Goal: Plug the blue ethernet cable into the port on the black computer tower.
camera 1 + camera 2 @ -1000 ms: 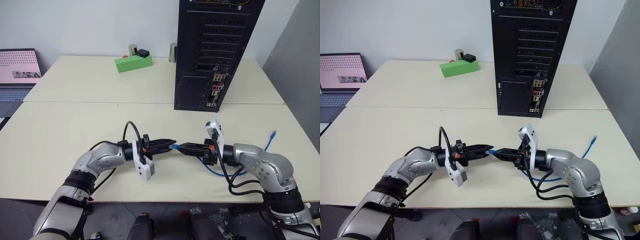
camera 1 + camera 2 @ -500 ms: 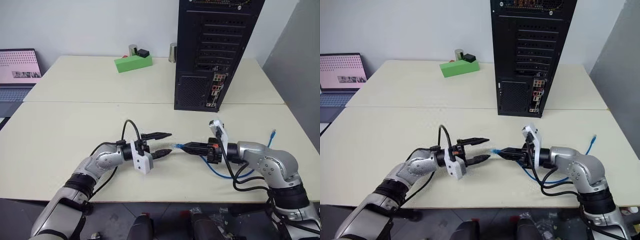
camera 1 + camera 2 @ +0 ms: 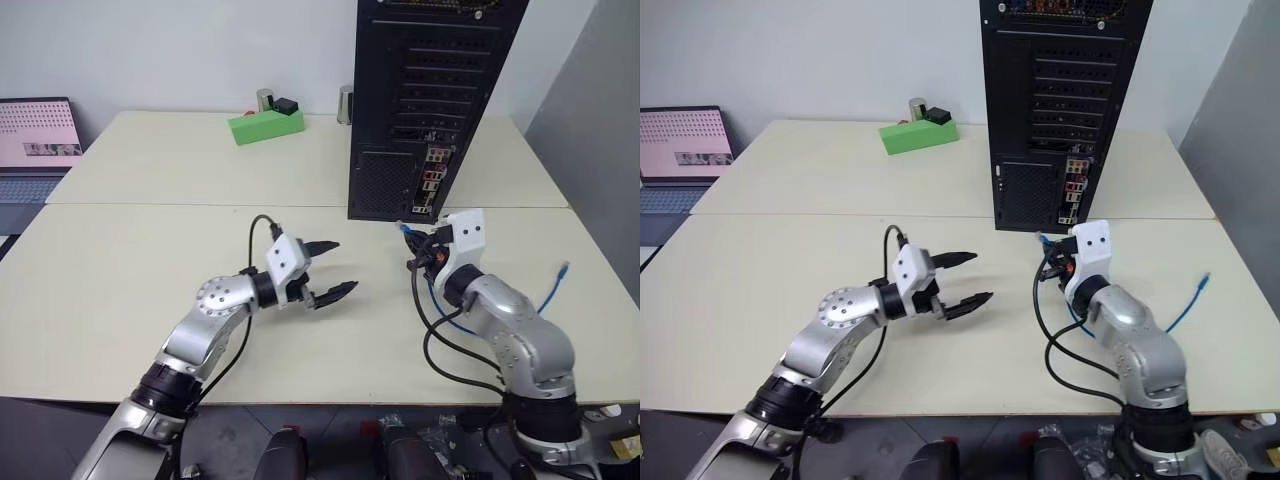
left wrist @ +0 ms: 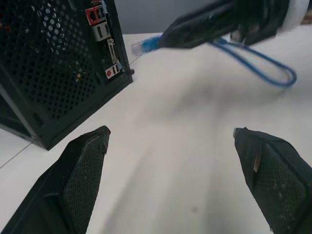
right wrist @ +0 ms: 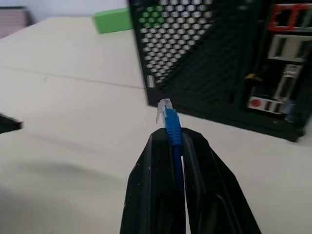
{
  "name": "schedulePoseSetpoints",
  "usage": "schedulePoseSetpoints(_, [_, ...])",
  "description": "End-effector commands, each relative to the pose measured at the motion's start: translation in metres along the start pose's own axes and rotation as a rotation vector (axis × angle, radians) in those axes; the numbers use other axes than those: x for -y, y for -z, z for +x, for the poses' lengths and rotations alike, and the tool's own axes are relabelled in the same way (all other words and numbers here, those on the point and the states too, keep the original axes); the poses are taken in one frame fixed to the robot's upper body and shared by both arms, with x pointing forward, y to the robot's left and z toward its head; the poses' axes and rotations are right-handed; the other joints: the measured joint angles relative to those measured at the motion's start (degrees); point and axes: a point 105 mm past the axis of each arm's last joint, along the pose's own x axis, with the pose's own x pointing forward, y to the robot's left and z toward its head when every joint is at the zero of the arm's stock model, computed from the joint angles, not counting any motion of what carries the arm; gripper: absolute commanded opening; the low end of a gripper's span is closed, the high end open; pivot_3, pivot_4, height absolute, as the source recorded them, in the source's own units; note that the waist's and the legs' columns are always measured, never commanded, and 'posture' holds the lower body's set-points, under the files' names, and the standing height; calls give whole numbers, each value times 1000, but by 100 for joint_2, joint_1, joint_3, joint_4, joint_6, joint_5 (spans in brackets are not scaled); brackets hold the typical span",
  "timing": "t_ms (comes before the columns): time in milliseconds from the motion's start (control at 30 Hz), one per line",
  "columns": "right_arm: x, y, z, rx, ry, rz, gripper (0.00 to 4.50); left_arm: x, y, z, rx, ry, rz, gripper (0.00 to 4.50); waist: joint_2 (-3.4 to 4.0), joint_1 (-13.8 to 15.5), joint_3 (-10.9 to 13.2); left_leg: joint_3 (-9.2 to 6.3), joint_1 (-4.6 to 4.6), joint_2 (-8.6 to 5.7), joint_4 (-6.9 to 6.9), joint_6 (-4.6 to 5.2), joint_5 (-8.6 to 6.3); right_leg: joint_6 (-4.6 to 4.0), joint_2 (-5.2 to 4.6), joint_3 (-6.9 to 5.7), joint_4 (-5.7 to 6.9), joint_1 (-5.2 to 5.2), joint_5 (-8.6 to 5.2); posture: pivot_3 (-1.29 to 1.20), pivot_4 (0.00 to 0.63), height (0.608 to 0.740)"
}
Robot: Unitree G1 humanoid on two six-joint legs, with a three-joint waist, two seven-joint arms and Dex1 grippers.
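The black computer tower (image 3: 430,100) stands at the back of the table, its back panel facing me. The port is too small to single out among the coloured connectors (image 3: 432,182) low on that panel. My right gripper (image 5: 173,135) is shut on the blue ethernet cable (image 3: 452,322) just behind its clear plug (image 5: 165,108). The plug points at the tower's lower mesh, a short way off. The cable's slack loops on the table behind the right arm, and its other end (image 3: 565,269) lies to the right. My left gripper (image 3: 341,266) hovers open and empty, left of the plug.
A green block (image 3: 266,125) with small items on it sits at the back left. A metal cup (image 3: 345,103) stands beside the tower. A laptop (image 3: 35,150) is at the far left. The table's right edge (image 3: 600,260) runs close to the cable's free end.
My left gripper opened, let go of the plug end and rolled over. My right gripper swung from pointing left to pointing at the tower, carrying the plug forward.
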Motion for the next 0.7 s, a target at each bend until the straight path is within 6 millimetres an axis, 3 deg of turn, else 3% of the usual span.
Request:
schedulePoseSetpoints(33, [13,-19,7,105,193,12,1,-7,-20,9,2,4,29,4317,0,0,0,0,0,0,0,0,0,-1,0,0,0,0,0,0,150,740])
schedulePoseSetpoints(233, [30,-26,23,147,344,89,1,-18,-30,18,-15,15,55,4317,0,-11,0,2,1,0,-3,0,0,-2,1,3,1,-5,1,0,150,740])
schedulePoseSetpoints(467, [33,-39,37,181,339,133,0,-32,-27,20,-40,-14,35,4317,1,-9,1,6,-2,0,-6,0,0,-3,1,6,1,-11,2,0,150,740])
schedulePoseSetpoints(700, [34,-49,44,198,316,150,0,-40,-39,30,15,-37,12,4317,2,-6,1,6,-5,0,-5,0,0,-3,0,5,1,-12,2,0,150,740])
